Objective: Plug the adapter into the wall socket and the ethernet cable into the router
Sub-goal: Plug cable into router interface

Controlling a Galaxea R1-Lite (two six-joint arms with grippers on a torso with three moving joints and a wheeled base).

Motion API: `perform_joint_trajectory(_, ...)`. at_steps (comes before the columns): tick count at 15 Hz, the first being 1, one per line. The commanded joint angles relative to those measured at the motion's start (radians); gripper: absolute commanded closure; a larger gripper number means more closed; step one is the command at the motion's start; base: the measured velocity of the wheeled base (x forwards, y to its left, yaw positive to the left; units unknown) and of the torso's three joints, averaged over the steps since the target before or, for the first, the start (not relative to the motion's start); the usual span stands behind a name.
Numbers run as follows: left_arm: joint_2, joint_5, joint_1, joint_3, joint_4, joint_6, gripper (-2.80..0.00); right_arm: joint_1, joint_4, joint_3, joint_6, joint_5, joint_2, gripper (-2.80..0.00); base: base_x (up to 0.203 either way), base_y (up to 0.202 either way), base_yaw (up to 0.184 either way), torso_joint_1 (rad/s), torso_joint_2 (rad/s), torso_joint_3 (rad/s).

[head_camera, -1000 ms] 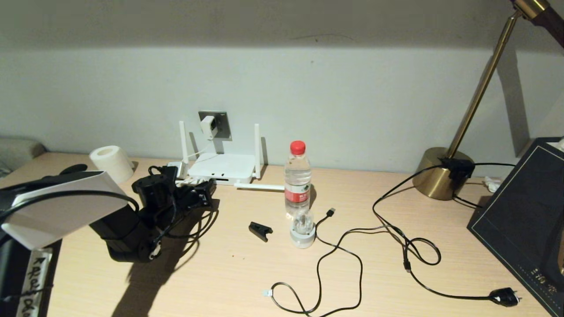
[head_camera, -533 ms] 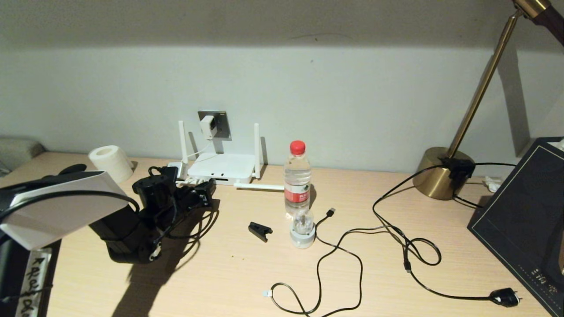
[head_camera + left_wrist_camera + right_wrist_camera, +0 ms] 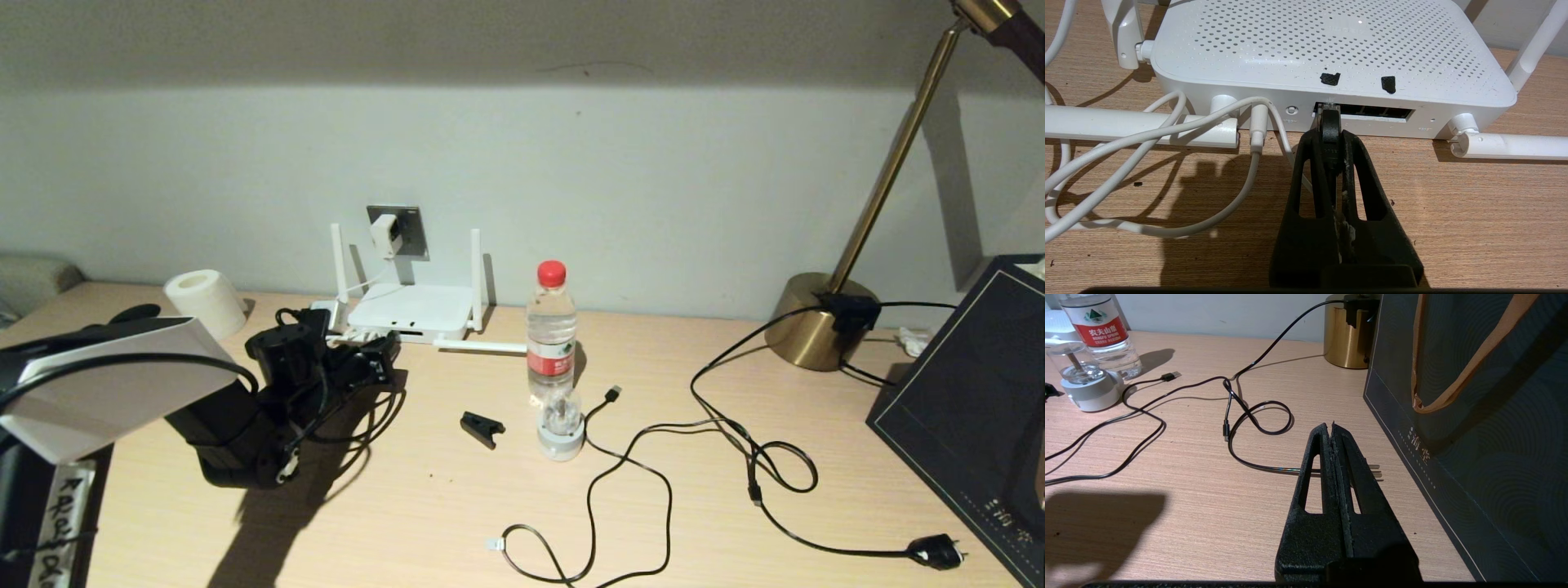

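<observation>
The left gripper (image 3: 1331, 134) is closed on the ethernet cable (image 3: 1329, 126), pinching the black boot between its two matte black ribbed fingers, so that the clear clip connector points straight ahead, at the mouth of the dark port row of the router (image 3: 1331, 49). Just beyond the fingertips lies this flat white box with a dotted top. Further behind and above it, the white cube adapter (image 3: 384, 233) already sits in the grey metallic wall socket (image 3: 408, 233). The right gripper (image 3: 1332, 426) rests closed and empty, well apart beside a dark bag (image 3: 1474, 416).
</observation>
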Motion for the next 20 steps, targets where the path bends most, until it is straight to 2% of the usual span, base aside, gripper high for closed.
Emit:
perform_joint_trajectory(1, -0.003, -0.001, -0.001, -0.002, -0.008, 0.0, 0.0, 0.001, -0.002, 0.035, 0.0, 0.0, 0.001, 0.0, 0.0, 0.0, 0.0, 0.0, 0.0, 0.0)
perform_joint_trajectory(20, -0.012, -0.001, -0.001, -0.011, -0.008, 0.005, 0.0, 0.001, -0.001, 0.035, 0.0, 0.0, 0.001, 0.0, 0.0, 0.0, 0.0, 0.0, 0.0, 0.0)
